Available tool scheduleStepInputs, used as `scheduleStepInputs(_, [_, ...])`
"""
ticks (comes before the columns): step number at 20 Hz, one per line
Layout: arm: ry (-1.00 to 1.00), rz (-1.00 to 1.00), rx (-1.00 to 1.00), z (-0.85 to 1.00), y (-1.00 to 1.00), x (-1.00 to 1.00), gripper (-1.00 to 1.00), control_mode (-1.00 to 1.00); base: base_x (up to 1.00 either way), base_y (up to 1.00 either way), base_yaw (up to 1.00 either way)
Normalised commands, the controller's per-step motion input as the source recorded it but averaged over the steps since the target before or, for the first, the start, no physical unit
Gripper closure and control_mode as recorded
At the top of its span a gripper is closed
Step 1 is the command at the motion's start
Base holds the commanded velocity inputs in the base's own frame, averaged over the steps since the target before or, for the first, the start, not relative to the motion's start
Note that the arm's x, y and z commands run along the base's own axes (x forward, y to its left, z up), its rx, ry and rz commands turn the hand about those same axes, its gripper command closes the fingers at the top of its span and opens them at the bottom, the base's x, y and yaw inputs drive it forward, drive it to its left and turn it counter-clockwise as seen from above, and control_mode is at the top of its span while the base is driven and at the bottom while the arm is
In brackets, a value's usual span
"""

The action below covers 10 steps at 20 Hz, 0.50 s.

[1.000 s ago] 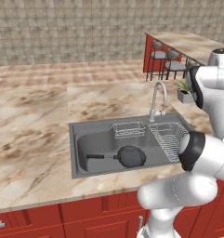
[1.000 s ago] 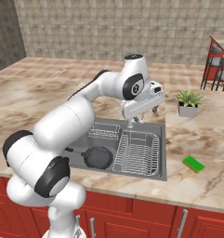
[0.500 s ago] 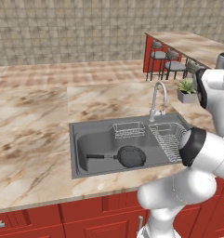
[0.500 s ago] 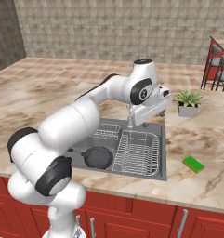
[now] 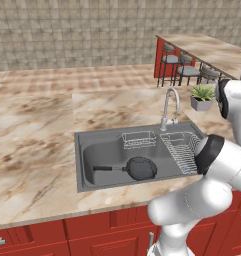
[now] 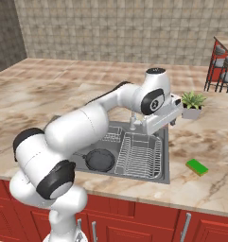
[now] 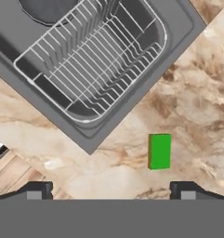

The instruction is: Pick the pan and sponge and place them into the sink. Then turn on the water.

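Marble counter (image 6: pixel 214 156), pan (image 5: pixel 140 168) handle pointing left

Left base view: from behind-left of the arm, looking forward and down at the sink (image 5: pixel 87 165) and tabletop (image 5: pixel 37 135). Right base view: behind-right, same sink (image 6: pixel 165 177), arm in front. Hand view: high above, straight down, shares the draining rack (image 7: pixel 92 56) and sponge (image 7: pixel 159 151) beside the sink.
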Motion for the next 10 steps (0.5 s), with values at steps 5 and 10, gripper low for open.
scheduleStepInputs(5, [0.0, 0.03, -0.02, -0.2, -0.23, -0.04, -1.0, -1.0, 0.0, 0.0, 0.0])
scheduleStepInputs(10, [0.04, 0.03, -0.04, -0.23, -0.14, 0.0, -1.0, -1.0, 0.0, 0.0, 0.0])
